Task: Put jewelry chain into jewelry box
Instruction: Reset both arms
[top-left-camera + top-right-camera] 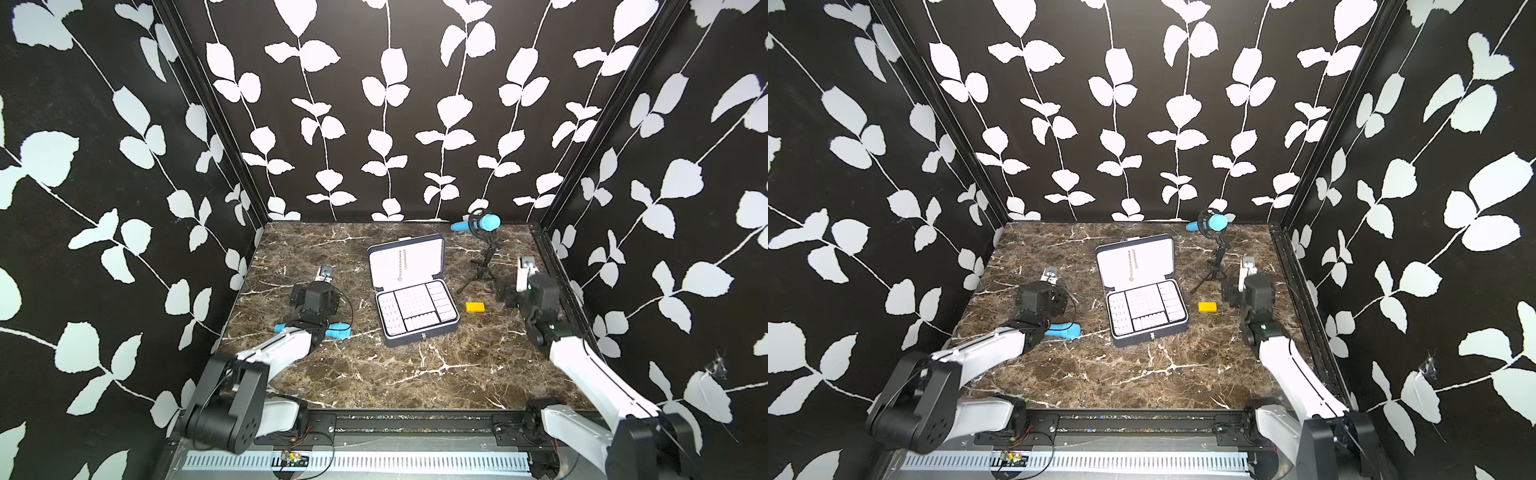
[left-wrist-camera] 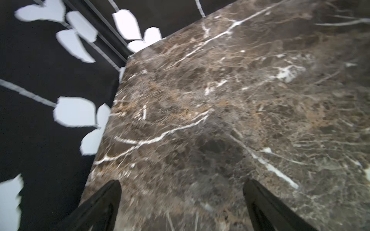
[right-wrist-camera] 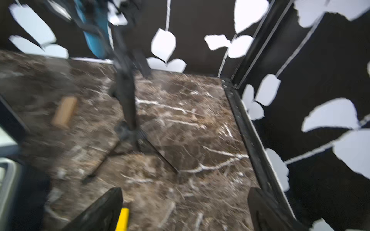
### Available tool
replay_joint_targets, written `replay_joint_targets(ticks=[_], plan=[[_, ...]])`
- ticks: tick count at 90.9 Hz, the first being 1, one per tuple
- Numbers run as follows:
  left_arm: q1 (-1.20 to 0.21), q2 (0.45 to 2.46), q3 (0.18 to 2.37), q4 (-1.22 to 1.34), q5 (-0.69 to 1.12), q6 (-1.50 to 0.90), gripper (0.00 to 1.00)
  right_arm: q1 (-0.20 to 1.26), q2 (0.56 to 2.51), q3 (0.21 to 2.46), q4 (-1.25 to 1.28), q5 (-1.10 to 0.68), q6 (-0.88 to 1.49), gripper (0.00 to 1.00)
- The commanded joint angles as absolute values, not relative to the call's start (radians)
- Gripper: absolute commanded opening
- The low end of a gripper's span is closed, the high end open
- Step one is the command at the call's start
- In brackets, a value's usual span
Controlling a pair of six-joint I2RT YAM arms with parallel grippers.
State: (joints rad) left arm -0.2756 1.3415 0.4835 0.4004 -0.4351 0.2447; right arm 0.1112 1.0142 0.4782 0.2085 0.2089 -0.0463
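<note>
- Nearest the lens in both top views, a white slotted cable duct point(image 1: 357, 461) runs along the front of the rig, with the two arm bases at its ends
- Beyond it lies a brown marble tabletop point(image 1: 374, 374) veined in white, shut in by black walls point(image 1: 395, 104) printed with white leaves
- Mid-table sits the jewelry box point(image 1: 424, 336), open, with its lid thrown back toward the far wall and its white compartmented tray facing up; a small metal clasp shows on the front wall
- On the white lining of that open lid rests the jewelry chain point(image 1: 403, 261), laid as two strands side by side running front to back, with its round end piece toward the hinge; it lies in the lid half, not in a tray compartment, and neither arm touches it
- To the left of the box and well apart from it, the left gripper point(image 2: 183, 182) hangs over bare marble; its two dark fingers stand spread wide with nothing between them
- Over on the right, near the wall rail, the right gripper point(image 3: 185, 189) has its fingers likewise spread wide and empty
- Between the box and the right arm a yellow block point(image 1: 475, 307) lies flat on the marble, touching neither; the right wrist view shows it just beside one finger
- At the far right a blue microphone point(image 1: 484, 221) sits on a black tripod point(image 1: 484, 268), behind the yellow block
- Partly hidden under the left arm, a blue handle-shaped piece point(image 1: 338, 331) lies on the table
</note>
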Motion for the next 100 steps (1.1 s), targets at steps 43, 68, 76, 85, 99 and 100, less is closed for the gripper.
replay_joint_targets(ticks=[43,68,76,85,99,100], plan=[[-0.121,1.583,0.326,1.101,-0.200,0.168,0.98,0.022,1.370,0.364,0.780,0.124,0.012,0.99],[-0.077,1.560,0.388,0.937,-0.212,0.093,0.98,0.023,1.510,0.344,0.939,0.252,0.068,0.99],[-0.075,1.562,0.386,0.943,-0.213,0.095,0.98,0.044,1.536,0.370,0.930,0.291,0.049,0.99],[-0.077,1.560,0.387,0.936,-0.214,0.094,0.98,0.044,1.529,0.374,0.896,0.295,0.051,0.99],[-0.078,1.563,0.385,0.945,-0.212,0.096,0.98,0.044,1.522,0.372,0.898,0.292,0.051,0.99],[-0.077,1.563,0.386,0.945,-0.213,0.096,0.98,0.044,1.523,0.370,0.898,0.292,0.050,0.99]])
